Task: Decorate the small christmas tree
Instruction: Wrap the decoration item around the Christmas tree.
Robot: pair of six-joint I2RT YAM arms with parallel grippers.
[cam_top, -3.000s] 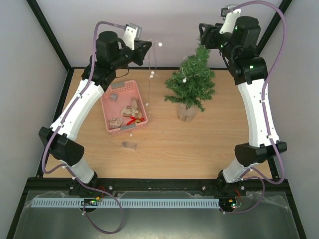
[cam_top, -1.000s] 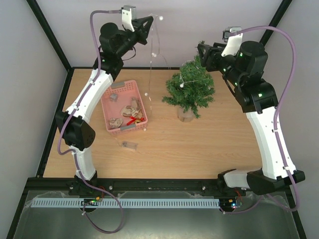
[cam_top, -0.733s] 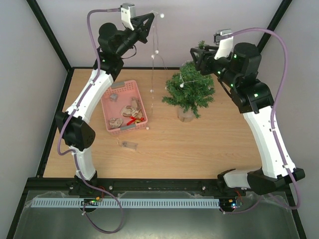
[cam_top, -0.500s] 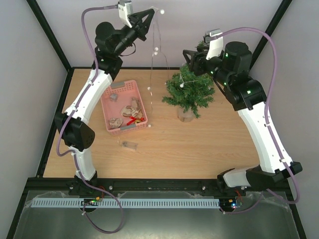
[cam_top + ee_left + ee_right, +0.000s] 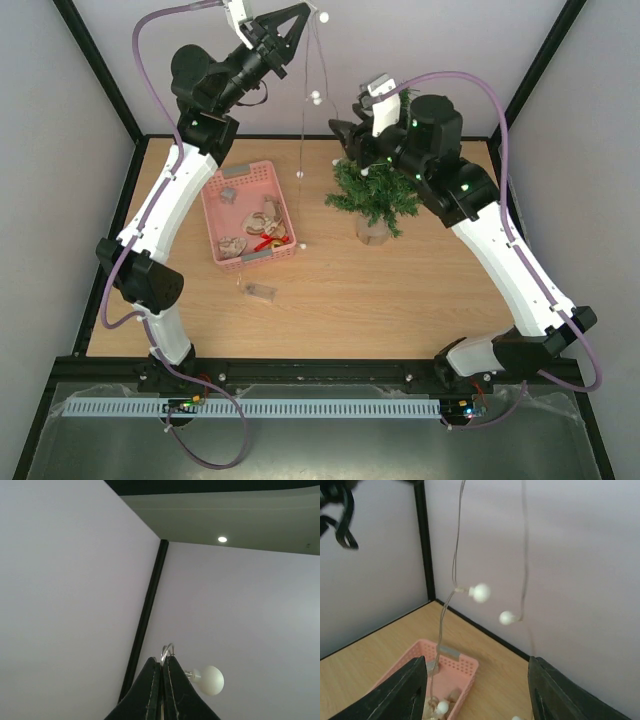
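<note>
Over the far half of the table (image 5: 400,290), a pale wood-grain board, we find both arms lifted. The left arm reaches highest. The left gripper (image 5: 302,11) is clenched on the top end of the light string (image 5: 314,97). Its wrist view shows the black fingers (image 5: 150,695) pressed together with the wire loop pinched at the tips. The right gripper (image 5: 340,135) hangs lower and is released: its fingers (image 5: 402,690) stand well apart with nothing between them.

Tree (image 5: 378,195): upright, right of centre, with dark bushy needles and a small pale pot. Its tip is hidden under the right wrist.

Basket (image 5: 243,172): pink perforated plastic, left of the tree, holding small ornaments we cannot name.

Key relation: the string hangs nearly plumb from the left gripper towards the basket's near right corner. Its long axis is vertical, in the gap between basket and tree. The right gripper faces it, with two strands straight ahead in its wrist view, and the tree sits below and behind that gripper. The right arm is the nearer one to the tree. We judge that a strand must be carried rightward onto the branches.

The wire is thin, limp and silvery, and we expect it to swing. The bulbs (image 5: 480,592) are small, round and matte white. One white bulb shows among the tree's left branches.
</note>
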